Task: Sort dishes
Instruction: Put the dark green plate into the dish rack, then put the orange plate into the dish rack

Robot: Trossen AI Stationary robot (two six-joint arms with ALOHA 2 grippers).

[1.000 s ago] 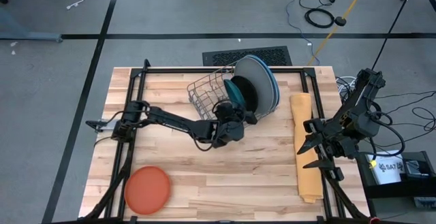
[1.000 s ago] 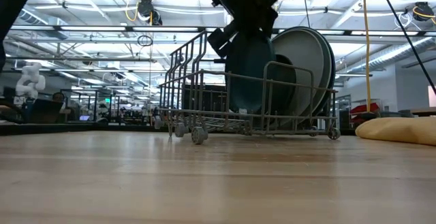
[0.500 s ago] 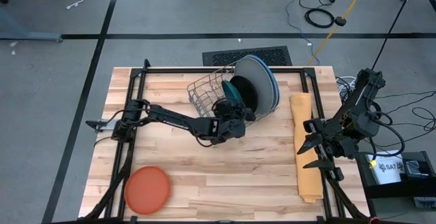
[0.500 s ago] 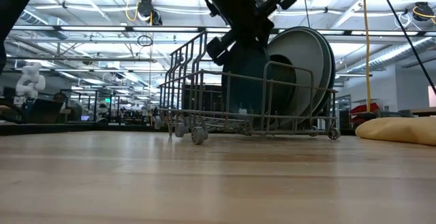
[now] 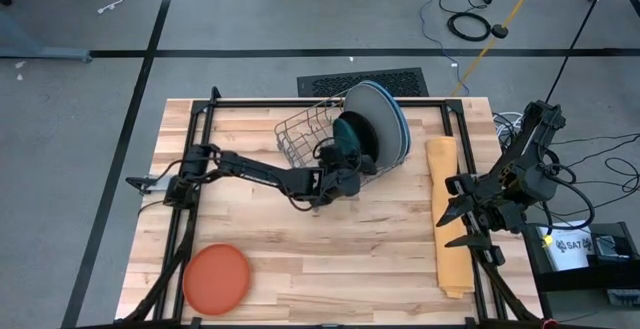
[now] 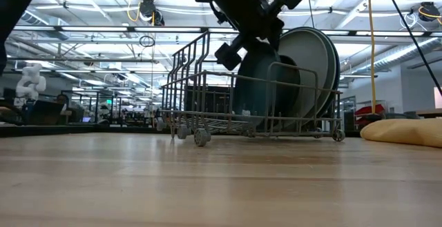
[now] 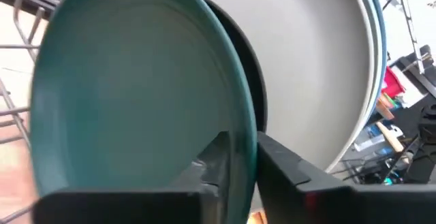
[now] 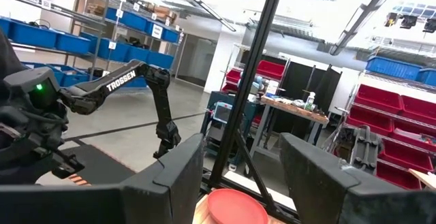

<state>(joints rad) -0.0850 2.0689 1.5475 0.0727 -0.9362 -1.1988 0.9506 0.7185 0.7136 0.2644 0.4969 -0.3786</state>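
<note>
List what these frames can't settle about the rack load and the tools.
- Teal plate: whether its lower edge is seated in the wire rack is unclear; the left tool blocks it in the left wrist view, wires in the low view.
- Black plate: mostly hidden behind the teal one.
- Right tool: fingers apart, tips in full view.
</note>
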